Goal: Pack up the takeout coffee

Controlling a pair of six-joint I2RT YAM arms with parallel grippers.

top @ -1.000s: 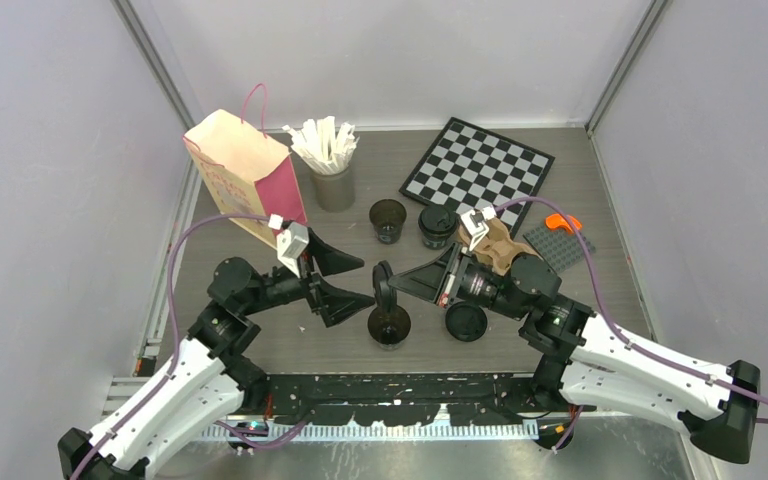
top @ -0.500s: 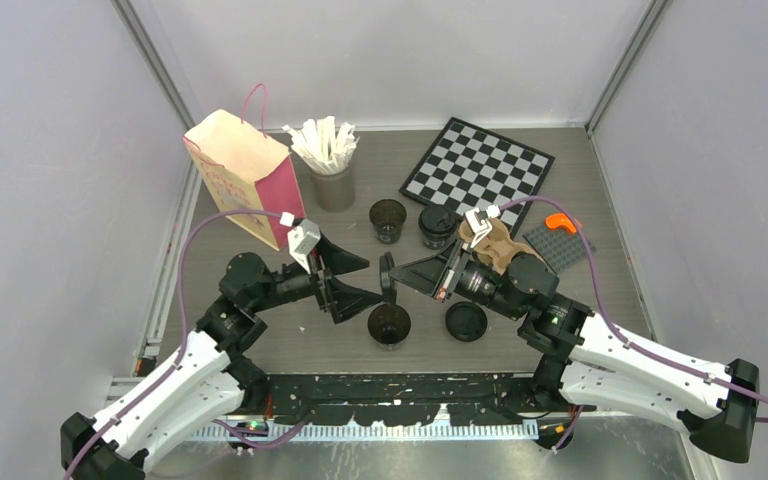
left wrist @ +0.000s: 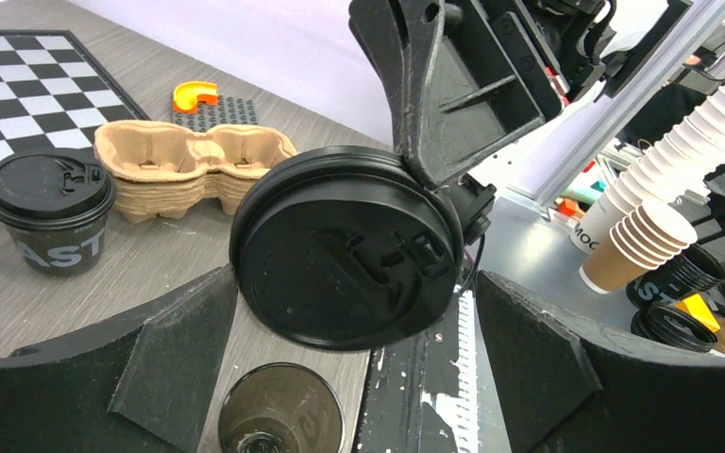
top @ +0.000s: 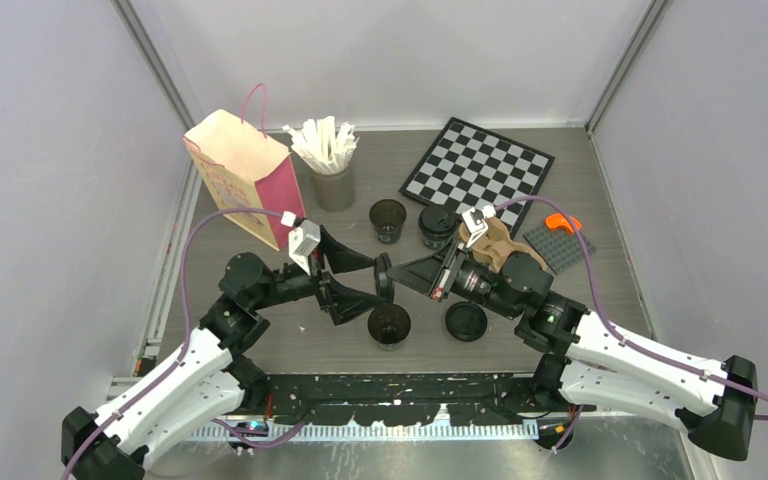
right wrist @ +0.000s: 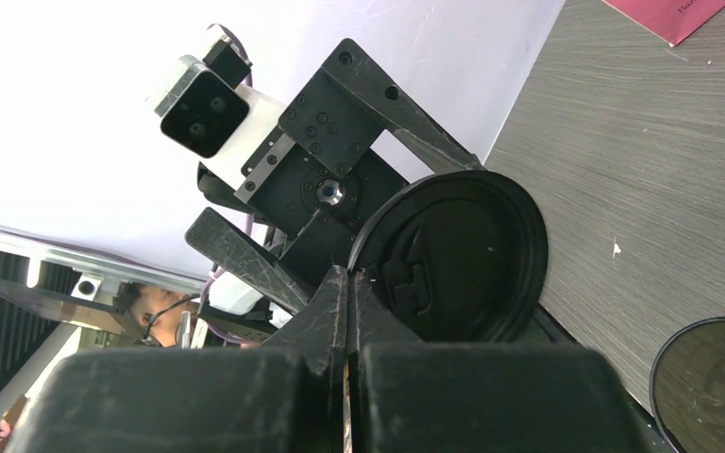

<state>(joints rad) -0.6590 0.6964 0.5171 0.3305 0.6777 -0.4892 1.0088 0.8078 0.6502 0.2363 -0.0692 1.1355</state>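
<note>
**A:** The right tool (right wrist: 349, 276) is pinched shut on the rim of a black lid (left wrist: 345, 250). It's holding the lid up on edge, right between the two arms.

**B:** And the left tool (left wrist: 357, 276)?

**A:** Spread wide, a finger on either side of that lid. Whether they're touching it, I can't tell from here.

**B:** Where are the cups?

**A:** The near cup (top: 390, 325) stands open on the surface (top: 380, 160), just below the held lid. A second lid (top: 466, 321) lies flat to its right. Further back there's the far cup (top: 388, 220), also open, with a lidded cup (top: 438, 226) beside it on the right.

**B:** And the carrier?

**A:** The brown cup carrier (left wrist: 193, 165) is just right of the lidded cup, partly behind the right arm.
</note>
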